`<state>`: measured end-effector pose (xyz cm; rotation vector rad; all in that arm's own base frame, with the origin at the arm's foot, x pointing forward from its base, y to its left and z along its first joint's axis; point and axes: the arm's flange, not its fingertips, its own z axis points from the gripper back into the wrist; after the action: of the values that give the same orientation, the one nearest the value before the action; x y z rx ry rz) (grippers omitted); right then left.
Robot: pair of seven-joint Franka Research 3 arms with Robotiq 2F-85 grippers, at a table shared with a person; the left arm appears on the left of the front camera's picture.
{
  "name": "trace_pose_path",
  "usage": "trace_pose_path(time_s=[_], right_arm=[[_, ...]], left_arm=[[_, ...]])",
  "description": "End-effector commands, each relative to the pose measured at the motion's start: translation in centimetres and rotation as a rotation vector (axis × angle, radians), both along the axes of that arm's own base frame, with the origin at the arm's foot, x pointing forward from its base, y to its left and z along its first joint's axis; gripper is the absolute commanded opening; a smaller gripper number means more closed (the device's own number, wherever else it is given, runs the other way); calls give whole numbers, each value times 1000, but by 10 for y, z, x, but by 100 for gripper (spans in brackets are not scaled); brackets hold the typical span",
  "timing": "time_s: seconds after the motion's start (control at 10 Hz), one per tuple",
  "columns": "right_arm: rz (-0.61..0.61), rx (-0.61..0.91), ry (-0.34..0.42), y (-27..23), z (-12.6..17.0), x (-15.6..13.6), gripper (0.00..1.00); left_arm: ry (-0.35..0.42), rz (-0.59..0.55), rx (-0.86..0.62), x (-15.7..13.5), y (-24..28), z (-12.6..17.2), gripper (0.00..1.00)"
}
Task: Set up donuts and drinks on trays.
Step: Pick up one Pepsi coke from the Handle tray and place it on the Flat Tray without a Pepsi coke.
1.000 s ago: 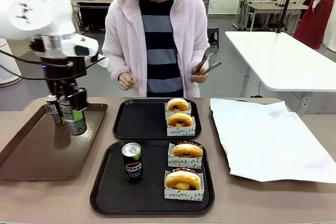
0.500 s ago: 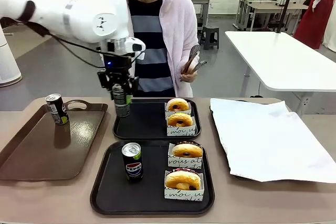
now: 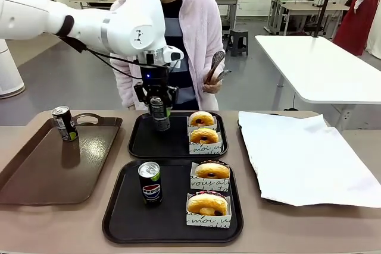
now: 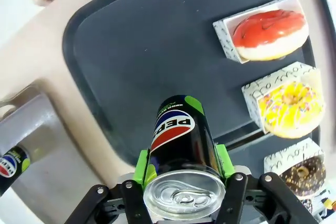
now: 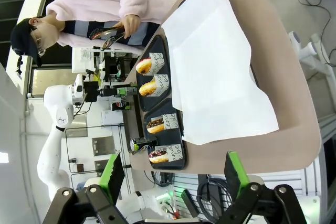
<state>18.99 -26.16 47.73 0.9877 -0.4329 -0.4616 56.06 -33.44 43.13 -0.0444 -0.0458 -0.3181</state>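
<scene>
A Pepsi can (image 3: 158, 113), clamped between the pads of the left gripper (image 3: 158, 111), had been carried from over the brown tray (image 3: 36, 165) to above the far black tray (image 3: 143, 141), so only its lowering beside the two donuts (image 3: 203, 128) seemingly remained.

Red-iced donut (image 4: 269, 28), matte black tray (image 4: 131, 56)

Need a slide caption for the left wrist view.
Left gripper holds a Pepsi can above the far black tray, beside two donuts.
</scene>
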Motion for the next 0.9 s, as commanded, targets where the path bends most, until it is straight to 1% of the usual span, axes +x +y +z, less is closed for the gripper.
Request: trace_pose_path(time_s=[0.0, 0.3, 0.5, 0.6, 0.7, 0.8], right_arm=[[8, 3, -2, -1, -1, -1, 100], [8, 3, -2, -1, -1, -1, 100], [8, 3, -2, -1, -1, -1, 100], [8, 3, -2, -1, -1, -1, 100], [8, 3, -2, -1, -1, -1, 100], [8, 3, -2, -1, -1, -1, 100]], left_arm=[[-50, 47, -14, -6, 0, -18, 59], [-37, 26, 23, -13, -5, -47, 59], [-24, 15, 44, -14, -9, -58, 59], [-23, -20, 35, -14, -9, -59, 59], [-15, -16, 30, -13, -9, -57, 100], [-12, -17, 23, -14, -8, -58, 100]])
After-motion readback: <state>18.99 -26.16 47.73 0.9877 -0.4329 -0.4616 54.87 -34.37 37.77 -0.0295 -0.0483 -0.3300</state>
